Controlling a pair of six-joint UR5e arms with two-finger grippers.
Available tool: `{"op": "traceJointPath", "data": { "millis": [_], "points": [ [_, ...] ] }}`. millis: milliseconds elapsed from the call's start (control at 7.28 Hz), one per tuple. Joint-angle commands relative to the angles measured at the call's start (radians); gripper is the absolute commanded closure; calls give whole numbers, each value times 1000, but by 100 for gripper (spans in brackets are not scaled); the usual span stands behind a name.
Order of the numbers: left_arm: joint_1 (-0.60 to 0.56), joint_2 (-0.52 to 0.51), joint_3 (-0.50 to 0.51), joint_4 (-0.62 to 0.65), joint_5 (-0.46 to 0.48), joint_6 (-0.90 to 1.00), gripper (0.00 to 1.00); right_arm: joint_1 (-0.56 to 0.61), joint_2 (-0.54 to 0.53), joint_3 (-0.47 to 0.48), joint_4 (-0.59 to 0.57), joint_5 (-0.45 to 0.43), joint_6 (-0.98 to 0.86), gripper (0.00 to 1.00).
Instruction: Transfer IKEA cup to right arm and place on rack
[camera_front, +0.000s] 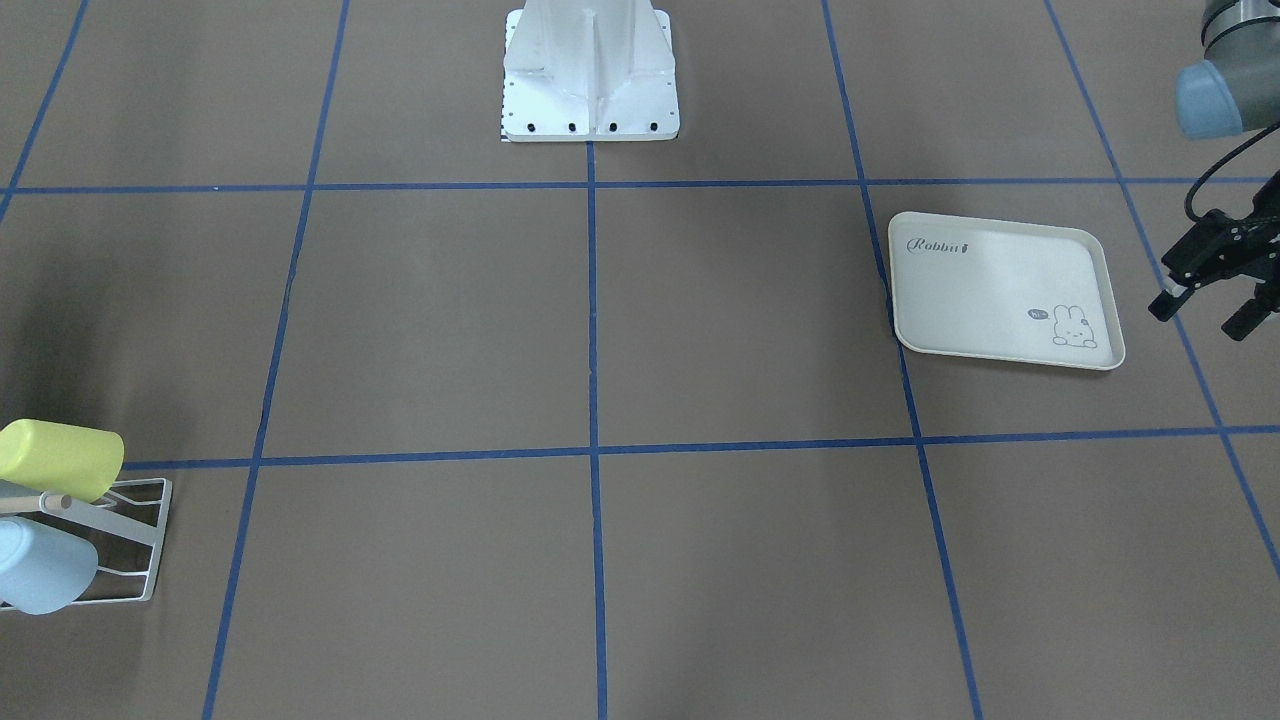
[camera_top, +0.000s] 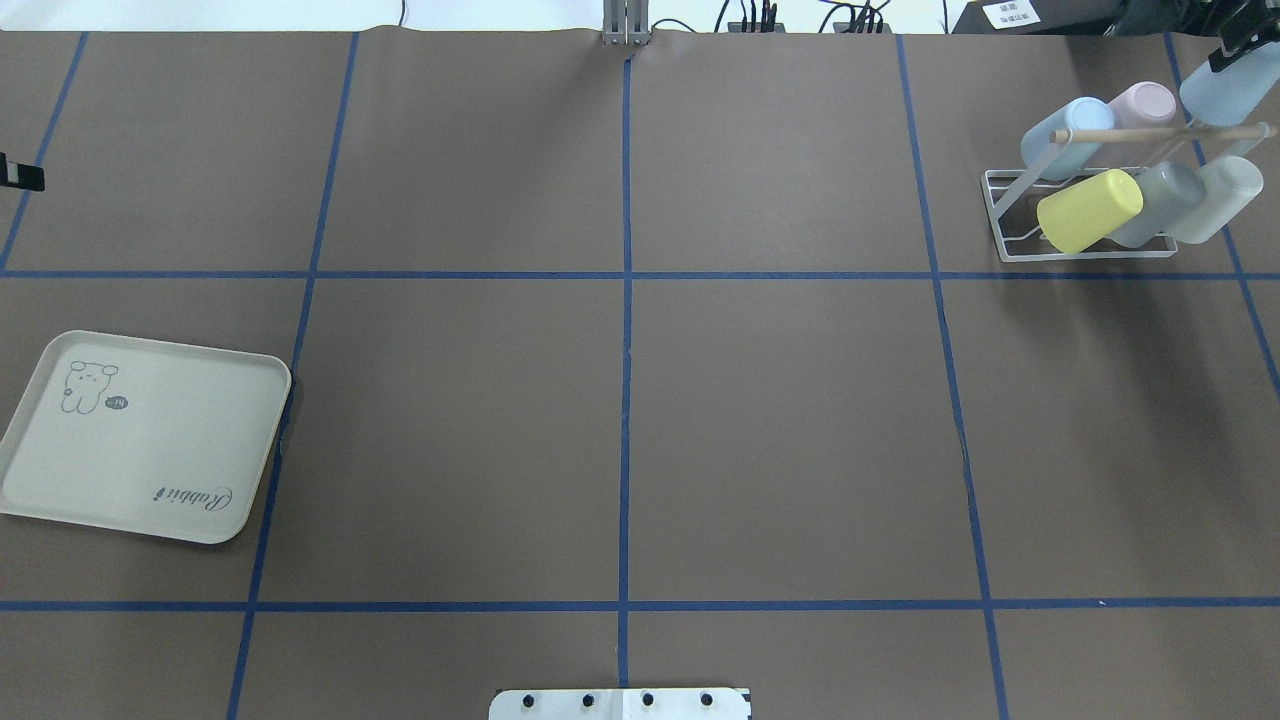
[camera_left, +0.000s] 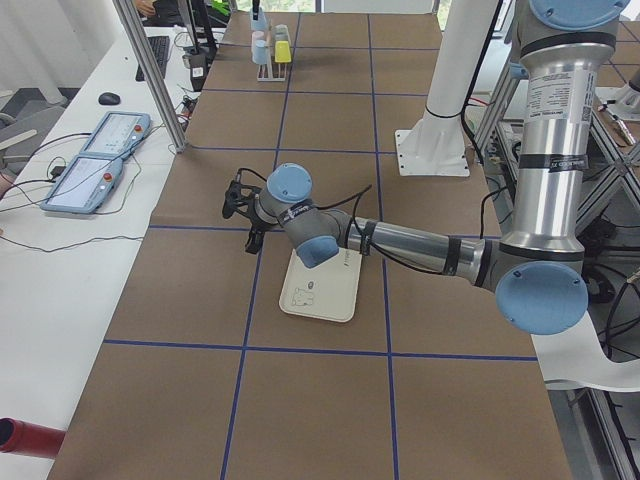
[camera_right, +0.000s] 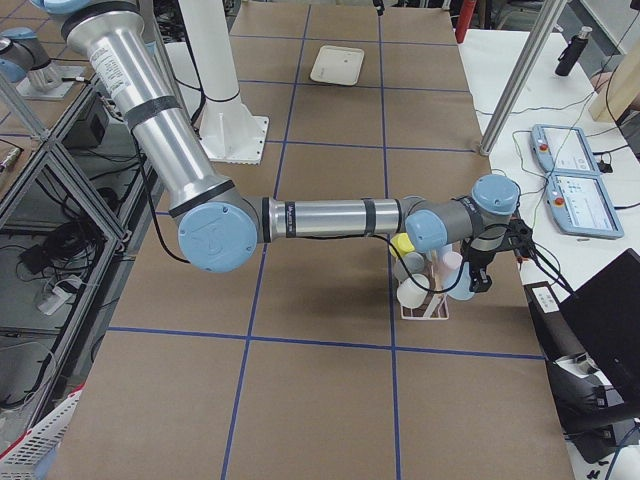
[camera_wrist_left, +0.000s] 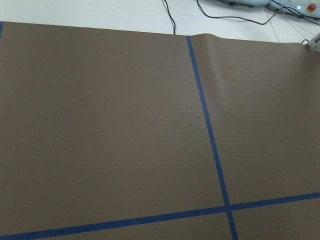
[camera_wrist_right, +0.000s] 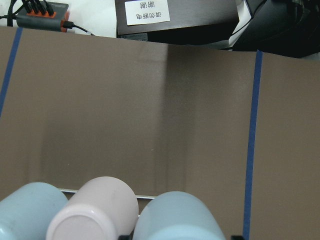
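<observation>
The white wire rack (camera_top: 1000, 215) with its wooden dowel (camera_top: 1150, 132) stands at the table's far right corner and also shows in the front view (camera_front: 150, 540). It holds several cups, among them a yellow cup (camera_top: 1090, 210), a pink cup (camera_top: 1145, 103) and a grey cup (camera_top: 1165, 200). My right gripper (camera_top: 1240, 45) is at the rack's far end, shut on a light blue cup (camera_top: 1225, 90), which fills the bottom of the right wrist view (camera_wrist_right: 180, 217). My left gripper (camera_front: 1200, 315) is open and empty, beyond the tray at the table's left edge.
The cream rabbit-print tray (camera_top: 150, 440) lies bare on the left side and shows in the front view (camera_front: 1000, 290). The robot's white base (camera_front: 590, 90) stands at the near middle edge. Blue tape lines cross the brown table. Pendants and cables lie beyond the far edge.
</observation>
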Motion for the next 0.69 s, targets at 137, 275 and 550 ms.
{"op": "traceJointPath", "data": {
  "millis": [137, 275, 550],
  "points": [
    [0, -2, -1, 0, 0, -7, 0, -28, -4, -10, 2, -5, 2, 70],
    [0, -3, -1, 0, 0, -9, 0, -31, -3, -28, 7, -5, 1, 62],
    [0, -4, -1, 0, 0, -9, 0, -37, 0, -38, 8, -11, 2, 30]
  ]
}}
